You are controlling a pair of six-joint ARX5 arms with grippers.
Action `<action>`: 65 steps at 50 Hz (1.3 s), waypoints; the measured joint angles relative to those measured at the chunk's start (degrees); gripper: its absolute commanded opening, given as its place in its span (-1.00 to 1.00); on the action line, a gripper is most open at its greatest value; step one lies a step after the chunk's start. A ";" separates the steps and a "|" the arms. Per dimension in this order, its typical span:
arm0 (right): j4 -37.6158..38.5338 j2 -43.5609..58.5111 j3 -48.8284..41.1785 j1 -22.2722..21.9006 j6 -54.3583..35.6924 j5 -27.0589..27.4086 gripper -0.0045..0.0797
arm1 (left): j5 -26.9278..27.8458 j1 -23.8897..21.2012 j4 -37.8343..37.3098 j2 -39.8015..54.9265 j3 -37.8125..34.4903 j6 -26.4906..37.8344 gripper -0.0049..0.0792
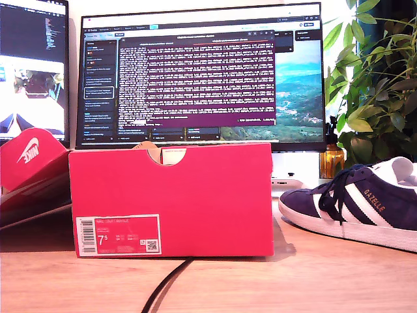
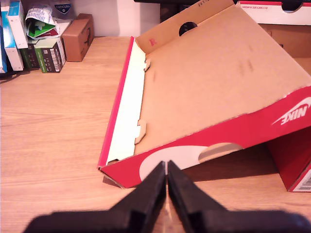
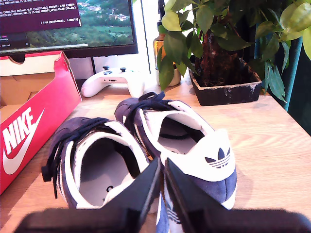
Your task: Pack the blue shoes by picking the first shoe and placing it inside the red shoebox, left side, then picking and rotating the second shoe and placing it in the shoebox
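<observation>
A: Where are the blue shoes [image 3: 146, 150]?

B: Side by side on the table, just beside the red shoebox [image 1: 172, 199] — neither has been packed. The lid [image 2: 214, 92] is propped open at the exterior view's left.

A: And the claws?

B: My first gripper [image 2: 166, 180] is seen clenched on nothing, in front of the lid. My second gripper [image 3: 162, 180] is likewise clenched and empty, just behind the heels.

A: What could go wrong?

B: With the jaws pressed together no shoe can be taken. The shoes touch — one may be dragged with the other, or a loose lace [image 3: 56, 155] snagged.
</observation>
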 measured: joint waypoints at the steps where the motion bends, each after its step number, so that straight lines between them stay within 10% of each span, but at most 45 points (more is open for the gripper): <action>1: 0.00 0.00 0.00 0.00 0.00 0.00 -0.92 | 0.02 0.00 0.00 0.00 0.02 0.00 -0.93; 50: 1.01 0.00 0.00 0.00 -7.08 1.55 -0.92 | 2.97 0.00 2.16 0.00 0.00 -7.67 -0.93; 65: 3.26 0.00 -0.02 0.00 0.63 -0.20 -0.92 | 20.83 0.00 12.07 0.00 0.00 -22.67 -0.93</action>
